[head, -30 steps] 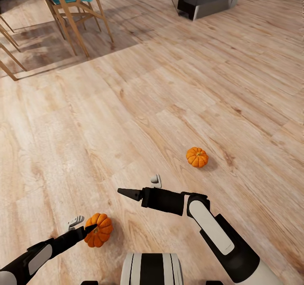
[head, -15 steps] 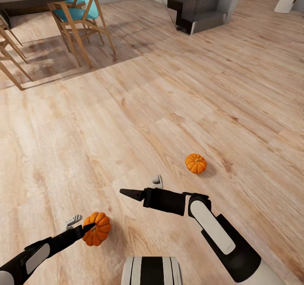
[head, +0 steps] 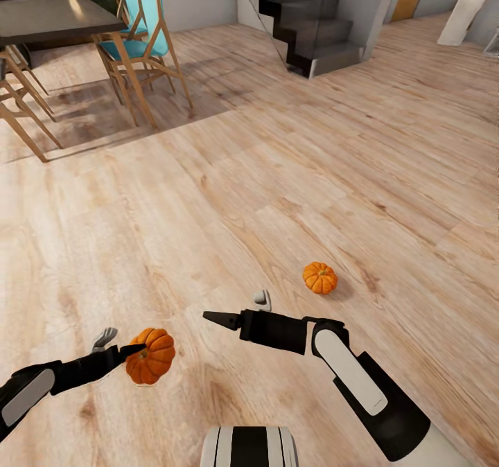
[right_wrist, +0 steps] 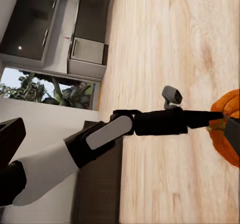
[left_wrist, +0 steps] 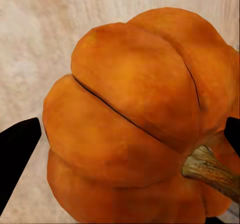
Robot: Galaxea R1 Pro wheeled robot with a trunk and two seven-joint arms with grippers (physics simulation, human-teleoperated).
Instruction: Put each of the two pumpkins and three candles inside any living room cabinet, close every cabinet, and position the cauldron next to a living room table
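Two pumpkins show: one (head: 150,356) is pinched in my left gripper (head: 128,350) just above the wooden floor (head: 208,197), its stem toward one finger. The other pumpkin (head: 319,278) sits on the floor beyond my right gripper (head: 215,318), whose jaws I cannot tell.

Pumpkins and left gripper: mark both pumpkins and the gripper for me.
held pumpkin (head: 150,356), head view, ribbed side.
floor pumpkin (head: 319,278), head view, top of body.
left gripper (head: 123,346), head view, between fingertips.
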